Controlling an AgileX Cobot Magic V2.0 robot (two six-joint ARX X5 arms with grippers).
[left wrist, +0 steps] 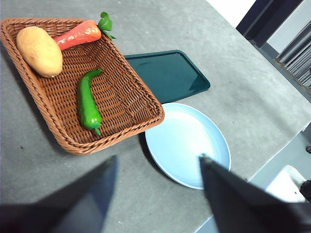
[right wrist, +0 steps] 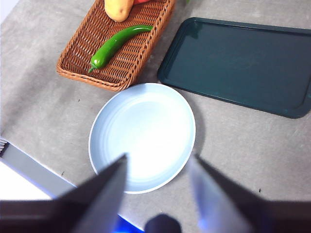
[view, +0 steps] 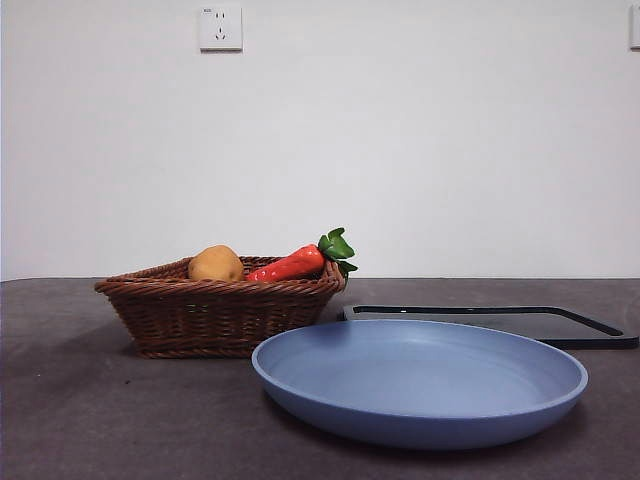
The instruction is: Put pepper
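Observation:
The long glossy green pepper [left wrist: 88,103] [right wrist: 117,42] lies flat inside the brown wicker basket [left wrist: 146,104] [right wrist: 77,68] [view: 215,312], near its middle. The basket wall hides the pepper in the front view. My left gripper [left wrist: 158,167] hovers high above the table, open and holding nothing, short of the basket and plate. Short of the light blue plate [right wrist: 146,128] [left wrist: 187,143] [view: 420,385] my right gripper [right wrist: 158,165] hangs open and empty. Neither arm shows in the front view.
A potato [left wrist: 39,51] [view: 216,264] [right wrist: 118,8] and a red-orange carrot with green leaves [left wrist: 80,33] [view: 300,261] share the basket. A dark green tray [right wrist: 238,65] [left wrist: 167,75] [view: 560,328] lies flat behind the plate. The table edge [right wrist: 39,170] runs close to the plate.

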